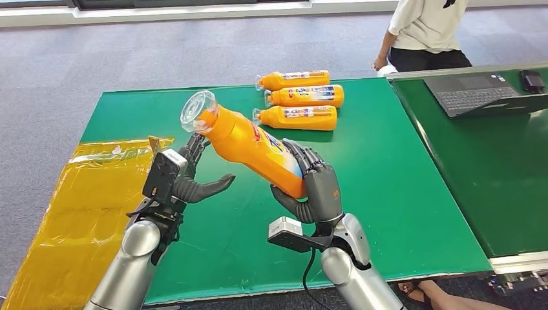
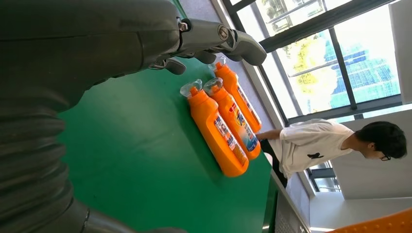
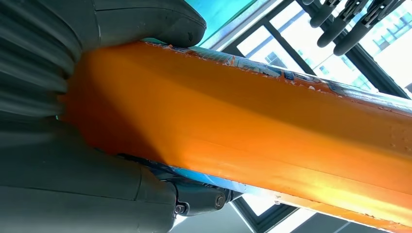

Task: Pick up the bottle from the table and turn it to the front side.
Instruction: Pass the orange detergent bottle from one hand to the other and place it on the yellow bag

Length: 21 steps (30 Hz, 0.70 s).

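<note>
Counted four orange bottles: one [image 1: 249,145] held aloft, three [image 1: 304,97] lying side by side on the green table [image 1: 388,194]. Also noted one laptop [image 1: 475,92], two people [image 1: 426,29], and possibly a single small dark device [image 1: 531,79].

The right hand [image 1: 315,187] hides the bottle's [image 1: 249,143] base. One person [image 1: 428,29] (head view) is cut off above the shoulders.

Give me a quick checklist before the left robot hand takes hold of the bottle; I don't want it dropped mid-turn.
1. Right robot hand grips the lower body of the bottle: ok.
2. Bottle lifted off the table: ok.
3. Left robot hand near the bottle's clear cap, fingers apart: ok.
4. Left robot hand touching the neck: cannot tell.
5. Label turned to the front: not ok, only partly showing.
6. Three spare bottles lie apart from the held one: ok.
</note>
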Each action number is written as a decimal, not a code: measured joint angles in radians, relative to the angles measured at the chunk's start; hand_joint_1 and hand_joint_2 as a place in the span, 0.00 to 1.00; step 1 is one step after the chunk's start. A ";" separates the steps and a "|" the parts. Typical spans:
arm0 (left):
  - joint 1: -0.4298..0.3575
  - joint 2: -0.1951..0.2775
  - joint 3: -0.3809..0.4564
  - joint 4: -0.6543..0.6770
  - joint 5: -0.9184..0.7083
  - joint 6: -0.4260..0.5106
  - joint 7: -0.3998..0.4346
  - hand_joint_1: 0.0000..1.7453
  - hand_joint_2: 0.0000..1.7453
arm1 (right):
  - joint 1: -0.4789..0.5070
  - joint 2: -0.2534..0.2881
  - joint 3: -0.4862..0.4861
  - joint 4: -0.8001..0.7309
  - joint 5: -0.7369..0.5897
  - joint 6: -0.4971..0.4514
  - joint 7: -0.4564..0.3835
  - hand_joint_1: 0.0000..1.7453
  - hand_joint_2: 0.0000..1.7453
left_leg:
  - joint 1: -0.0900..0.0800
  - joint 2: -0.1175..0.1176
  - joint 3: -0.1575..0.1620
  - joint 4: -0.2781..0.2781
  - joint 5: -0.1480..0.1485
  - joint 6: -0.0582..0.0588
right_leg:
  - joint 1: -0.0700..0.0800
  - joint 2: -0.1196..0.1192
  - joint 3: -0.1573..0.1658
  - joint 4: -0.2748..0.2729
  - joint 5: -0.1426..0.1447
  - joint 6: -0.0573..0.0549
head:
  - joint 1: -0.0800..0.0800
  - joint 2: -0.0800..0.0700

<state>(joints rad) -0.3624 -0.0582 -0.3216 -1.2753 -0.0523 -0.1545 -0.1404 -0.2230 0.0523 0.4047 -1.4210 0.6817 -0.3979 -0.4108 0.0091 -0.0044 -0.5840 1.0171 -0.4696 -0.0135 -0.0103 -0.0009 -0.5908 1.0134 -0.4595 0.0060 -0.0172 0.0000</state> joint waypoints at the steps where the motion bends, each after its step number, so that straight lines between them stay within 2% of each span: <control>1: 0.000 0.001 0.000 -0.001 0.000 0.000 0.000 0.00 1.00 | 0.000 0.000 0.000 0.000 0.000 0.000 0.000 1.00 1.00 | 0.000 0.000 0.000 0.000 0.000 0.000 | 0.000 0.000 0.000 0.000 0.000 0.000 | 0.000 0.000; 21: 0.031 0.005 -0.016 -0.063 0.052 -0.035 -0.005 0.00 1.00 | 0.000 -0.001 0.000 0.010 -0.001 -0.007 -0.006 1.00 1.00 | 0.000 0.000 0.000 0.000 0.000 0.000 | 0.000 0.000 0.000 0.000 0.000 0.000 | 0.000 0.000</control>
<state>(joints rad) -0.3311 -0.0533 -0.3374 -1.3378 0.0002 -0.1900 -0.1452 -0.2234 0.0516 0.4047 -1.4114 0.6811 -0.4052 -0.4171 0.0091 -0.0044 -0.5840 1.0171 -0.4696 -0.0135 -0.0103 -0.0008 -0.5908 1.0134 -0.4595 0.0060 -0.0172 0.0000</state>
